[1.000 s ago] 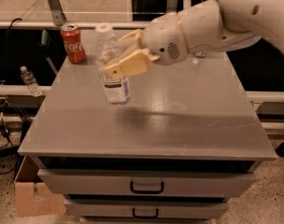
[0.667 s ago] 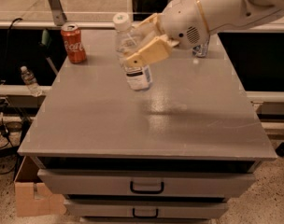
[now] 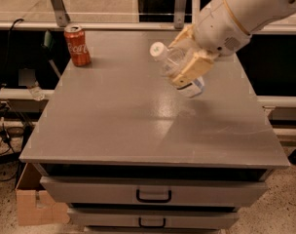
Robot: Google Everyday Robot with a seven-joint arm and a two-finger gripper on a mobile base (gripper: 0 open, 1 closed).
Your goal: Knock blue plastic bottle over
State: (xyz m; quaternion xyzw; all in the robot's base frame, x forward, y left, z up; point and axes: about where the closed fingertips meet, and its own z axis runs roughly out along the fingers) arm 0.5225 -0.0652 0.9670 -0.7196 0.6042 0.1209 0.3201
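The blue plastic bottle (image 3: 167, 61) leans steeply over the tabletop (image 3: 114, 126), well to the right of the red can (image 3: 77, 45), with its white cap pointing toward that can. The hand (image 3: 181, 58) has its two tan fingers (image 3: 191, 70) clamped around the bottle's body.

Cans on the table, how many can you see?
1: a red can at the back left of the table. The pincer, at back right, grips the tilted blue plastic bottle; it and the arm may hide more.
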